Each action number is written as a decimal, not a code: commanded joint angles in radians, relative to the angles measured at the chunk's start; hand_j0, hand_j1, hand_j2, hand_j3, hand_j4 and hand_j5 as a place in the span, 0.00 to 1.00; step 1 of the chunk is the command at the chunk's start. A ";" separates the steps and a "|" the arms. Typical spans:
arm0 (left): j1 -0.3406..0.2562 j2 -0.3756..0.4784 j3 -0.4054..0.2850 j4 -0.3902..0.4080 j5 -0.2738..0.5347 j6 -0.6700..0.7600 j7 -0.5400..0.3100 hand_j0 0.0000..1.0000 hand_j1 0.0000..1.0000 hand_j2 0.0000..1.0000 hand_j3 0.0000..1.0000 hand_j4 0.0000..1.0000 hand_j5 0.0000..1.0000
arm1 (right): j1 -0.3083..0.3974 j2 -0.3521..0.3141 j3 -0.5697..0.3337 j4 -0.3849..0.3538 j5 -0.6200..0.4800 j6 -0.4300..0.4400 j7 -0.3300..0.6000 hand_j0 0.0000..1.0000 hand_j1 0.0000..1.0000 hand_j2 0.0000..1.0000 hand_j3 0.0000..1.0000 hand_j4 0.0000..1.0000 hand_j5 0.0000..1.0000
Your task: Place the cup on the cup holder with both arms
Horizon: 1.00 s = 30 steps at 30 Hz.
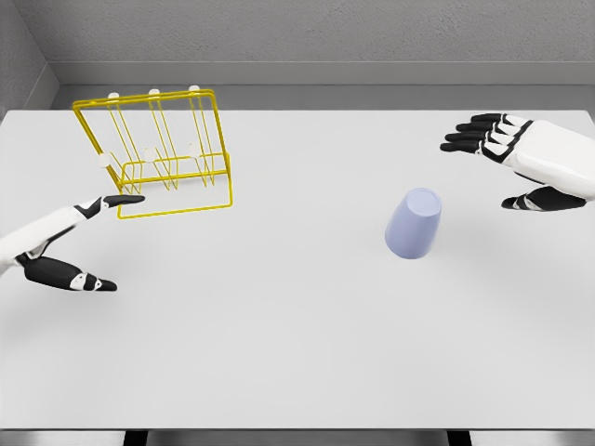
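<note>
Cup (415, 224) stands upside down on the white table (297, 353), right of the middle, well apart from both hands; it is pale lavender, smooth, tapered, w/ the wider mouth down and the closed base up. The right hand (525, 158) hovers beyond and to the right of it, fingers stretched out together and thumb spread below, so wide and holding nothing. The left hand (70, 246) comes in low at the left, also wide and empty, one fingertip pointing at the front lower corner of the cup holder (158, 153), very near it (touching or not, I cannot tell). The holder is a thin yellow wire rack, approx. box-shaped, w/ white-tipped pegs standing up, and it appears upright, its base flat on the table. Risks, as I judge: the smooth tapered wall can slip out of the fingers if the grasp is too high, where the cup is narrower; a sideways touch can tip the cup, and then it rolls in a curve. The light wire rack can slide or tip if the left hand pushes it instead of steadying it, and then the pegs do not meet the cup mouth.
</note>
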 commanded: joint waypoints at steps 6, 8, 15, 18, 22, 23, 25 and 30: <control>0.000 0.001 -0.002 0.001 0.008 0.002 0.000 1.00 1.00 1.00 1.00 1.00 1.00 | -0.003 0.002 0.002 -0.019 -0.019 0.001 -0.043 1.00 1.00 1.00 1.00 1.00 1.00; 0.000 0.001 -0.003 0.001 0.005 0.002 0.000 1.00 1.00 1.00 1.00 1.00 1.00 | -0.009 0.009 0.007 -0.019 -0.016 0.001 0.052 1.00 1.00 1.00 1.00 1.00 1.00; 0.000 -0.001 -0.005 0.001 0.002 0.002 0.000 1.00 1.00 1.00 1.00 1.00 1.00 | -0.147 0.071 0.013 -0.051 -0.016 0.075 0.467 1.00 1.00 1.00 1.00 1.00 1.00; 0.000 -0.007 -0.005 0.003 -0.003 0.002 0.000 1.00 1.00 1.00 1.00 1.00 1.00 | -0.204 0.104 0.025 -0.051 -0.018 0.099 0.467 1.00 1.00 1.00 1.00 1.00 1.00; -0.002 -0.005 -0.005 0.003 -0.023 0.002 0.000 1.00 1.00 1.00 1.00 1.00 1.00 | -0.368 0.200 0.190 -0.025 -0.018 0.211 0.467 1.00 1.00 1.00 1.00 1.00 1.00; -0.008 -0.005 -0.006 0.001 -0.050 0.002 0.000 1.00 1.00 1.00 1.00 1.00 1.00 | -0.371 0.205 0.202 -0.011 -0.018 0.222 0.467 1.00 1.00 1.00 1.00 1.00 1.00; -0.014 -0.008 -0.008 -0.001 -0.086 0.002 0.000 1.00 1.00 1.00 1.00 1.00 1.00 | -0.371 0.206 0.202 -0.002 -0.016 0.224 0.467 1.00 1.00 1.00 1.00 1.00 1.00; -0.012 -0.005 -0.008 -0.002 -0.043 0.002 0.000 1.00 1.00 1.00 1.00 1.00 1.00 | -0.383 0.203 0.222 -0.002 -0.010 0.222 0.467 1.00 1.00 1.00 1.00 1.00 1.00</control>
